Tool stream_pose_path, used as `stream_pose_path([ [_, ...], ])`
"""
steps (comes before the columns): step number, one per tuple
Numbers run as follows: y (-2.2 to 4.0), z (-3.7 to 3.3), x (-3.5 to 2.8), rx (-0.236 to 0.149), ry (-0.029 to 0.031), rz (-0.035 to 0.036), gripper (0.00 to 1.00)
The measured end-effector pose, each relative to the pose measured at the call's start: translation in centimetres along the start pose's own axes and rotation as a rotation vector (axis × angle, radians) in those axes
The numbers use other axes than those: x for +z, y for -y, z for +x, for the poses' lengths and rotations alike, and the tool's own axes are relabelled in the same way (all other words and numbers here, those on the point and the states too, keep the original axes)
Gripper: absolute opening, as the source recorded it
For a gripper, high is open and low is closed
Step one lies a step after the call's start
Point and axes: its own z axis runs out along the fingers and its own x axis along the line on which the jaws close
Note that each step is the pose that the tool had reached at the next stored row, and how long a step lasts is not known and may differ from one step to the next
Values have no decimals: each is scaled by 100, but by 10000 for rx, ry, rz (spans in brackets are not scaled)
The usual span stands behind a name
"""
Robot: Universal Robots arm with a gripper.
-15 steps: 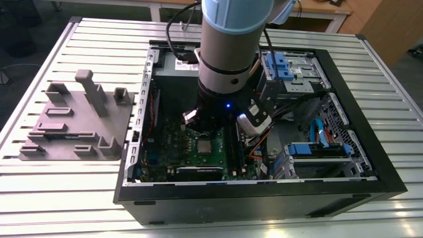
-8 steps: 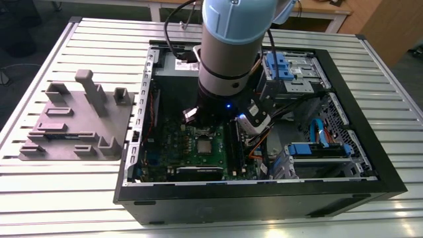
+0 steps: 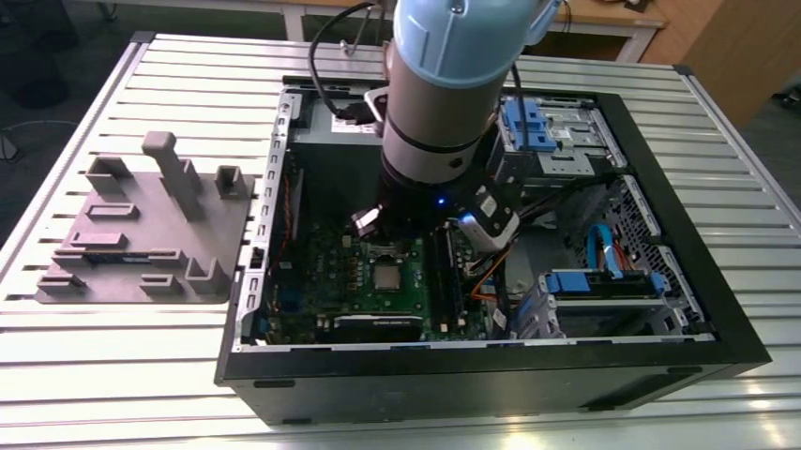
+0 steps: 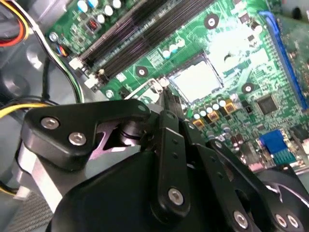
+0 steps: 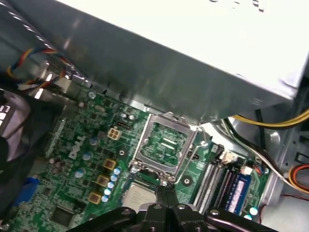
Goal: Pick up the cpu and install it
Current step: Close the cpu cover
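Note:
The cpu [image 3: 389, 277] is a small silvery square lying flat in its socket on the green motherboard [image 3: 328, 281] inside the open computer case. It shows bright in the second wrist view [image 4: 198, 79] and pale in the first wrist view [image 5: 137, 195]. The socket's metal frame [image 5: 164, 145] stands hinged open beside the chip. My gripper [image 5: 164, 189] hangs just above the socket's edge beside the cpu, its black fingers [image 4: 168, 104] pressed together with nothing seen between them. In the exterior view the arm [image 3: 432, 112] covers most of the gripper.
A big grey box [image 5: 169, 58] stands close behind the socket. Memory slots [image 4: 135, 34] run alongside it, with yellow cables [image 5: 270, 123] past them. Blue drive brackets [image 3: 601, 281] fill the case at the exterior view's right. A grey fixture block [image 3: 144, 234] sits outside the case at its left.

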Motion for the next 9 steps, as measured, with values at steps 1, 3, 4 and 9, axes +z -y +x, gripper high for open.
stream_pose_path([
  [1, 5, -19, 0, 0, -2, 0, 10],
  [3, 11, -50, 1, 1, -2, 0, 10],
  [4, 13, -67, 2, 1, -1, -3, 10],
  [9, 32, -114, 8, -134, 171, -528, 10],
])
